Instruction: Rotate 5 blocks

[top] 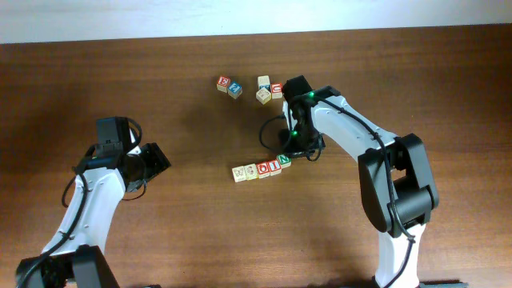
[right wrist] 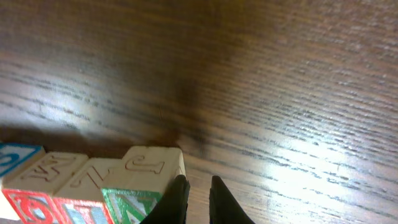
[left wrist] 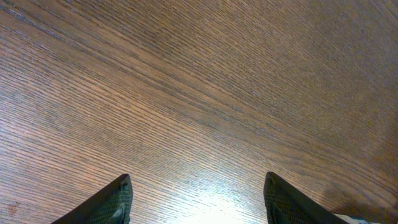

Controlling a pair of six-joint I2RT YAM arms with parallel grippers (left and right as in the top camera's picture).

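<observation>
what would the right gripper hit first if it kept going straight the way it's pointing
Probably the bare wooden table: the right gripper, shut, points at open wood just beside the green-faced end block. It might brush that block's side; the gap is hard to judge.

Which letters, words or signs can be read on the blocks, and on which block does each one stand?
"O" (or zero): red, on the third block of the five-block row, overhead view.
"I": red, on the fourth block.
"N": green, on the fifth block, the row's right end.
First block, second block and the upper cluster of blocks: too small to read.
Embossed tan faces in the right wrist view: unclear.
</observation>
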